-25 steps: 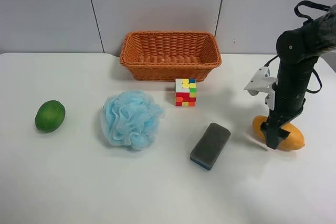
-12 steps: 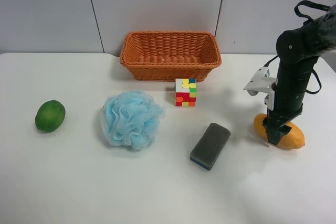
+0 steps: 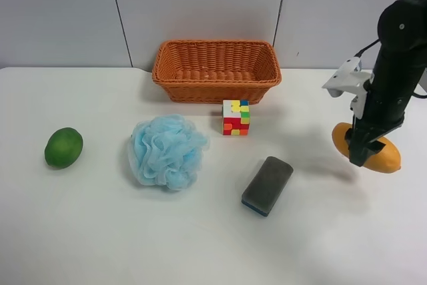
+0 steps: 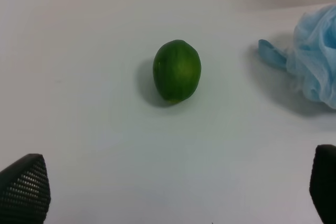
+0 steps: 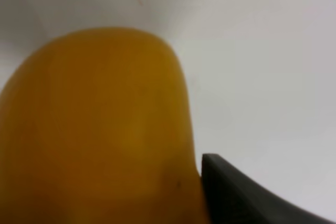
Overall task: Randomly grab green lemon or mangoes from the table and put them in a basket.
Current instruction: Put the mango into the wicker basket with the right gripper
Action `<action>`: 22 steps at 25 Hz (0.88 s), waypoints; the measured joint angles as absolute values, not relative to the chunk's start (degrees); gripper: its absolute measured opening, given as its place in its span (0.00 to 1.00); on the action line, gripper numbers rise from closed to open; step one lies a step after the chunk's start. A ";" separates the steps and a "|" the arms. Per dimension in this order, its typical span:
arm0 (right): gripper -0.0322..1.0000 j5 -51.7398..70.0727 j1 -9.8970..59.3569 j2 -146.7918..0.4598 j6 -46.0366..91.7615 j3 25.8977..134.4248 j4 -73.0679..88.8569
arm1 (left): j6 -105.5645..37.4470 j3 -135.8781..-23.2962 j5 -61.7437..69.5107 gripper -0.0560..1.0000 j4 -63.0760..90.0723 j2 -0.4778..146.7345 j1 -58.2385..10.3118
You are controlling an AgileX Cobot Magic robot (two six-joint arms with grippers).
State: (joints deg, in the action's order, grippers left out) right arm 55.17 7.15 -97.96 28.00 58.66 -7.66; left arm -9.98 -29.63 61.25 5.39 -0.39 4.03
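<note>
You had the right claw (image 3: 362, 153) clamped across the middle of the elongated, smooth orange-yellow mango (image 3: 388, 159), with one dark finger (image 5: 247, 198) pressed against its skin in the right wrist view. The fruit hung just above the plain white tabletop (image 3: 100, 231) at the exterior high view's right, its shadow lying on the surface beside it. Your left claw (image 4: 174, 184) stood wide apart with nothing between its tips. The small oval dark-green lemon (image 4: 177, 71) lay on the tabletop ahead of it, near the fluffy pale-blue mesh puff (image 3: 165, 151) and well apart from the mango. The rectangular orange-brown wicker basket (image 3: 217, 90) sat at the far side. A multicoloured puzzle cube (image 3: 235, 117) stood just before it, and a dark grey rectangular block (image 3: 267, 185) lay nearer.
</note>
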 joint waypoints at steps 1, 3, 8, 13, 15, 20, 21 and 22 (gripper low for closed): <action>0.67 55.99 7.15 -96.60 27.40 58.84 -7.14 | -9.98 -29.63 61.25 0.99 5.39 -0.39 4.03; 0.67 58.37 7.15 -94.96 25.83 59.69 -6.68 | -9.98 -29.63 61.25 0.99 5.39 -0.39 4.03; 0.67 64.31 7.43 -93.01 23.20 67.53 -3.84 | -9.98 -29.63 61.25 0.99 5.39 -0.39 4.03; 0.67 65.55 11.76 -93.41 19.85 77.59 -3.33 | -9.98 -29.63 61.25 0.99 5.39 -0.39 4.03; 0.67 66.14 13.60 -94.56 18.33 82.47 -3.43 | -9.98 -29.63 61.25 0.99 5.39 -0.39 4.03; 0.67 66.67 16.75 -101.00 16.57 95.26 -3.47 | -9.98 -29.63 61.25 0.99 5.39 -0.39 4.03; 0.67 66.29 17.16 -102.42 16.52 97.26 -3.47 | -9.98 -29.63 61.25 0.99 5.39 -0.39 4.03; 0.67 65.49 17.42 -104.18 16.41 99.50 -3.40 | -9.98 -29.63 61.25 0.99 5.39 -0.39 4.03</action>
State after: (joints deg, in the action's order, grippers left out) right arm 65.49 17.42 -104.18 16.41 99.50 -3.40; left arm -9.98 -29.63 61.25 5.39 -0.39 4.03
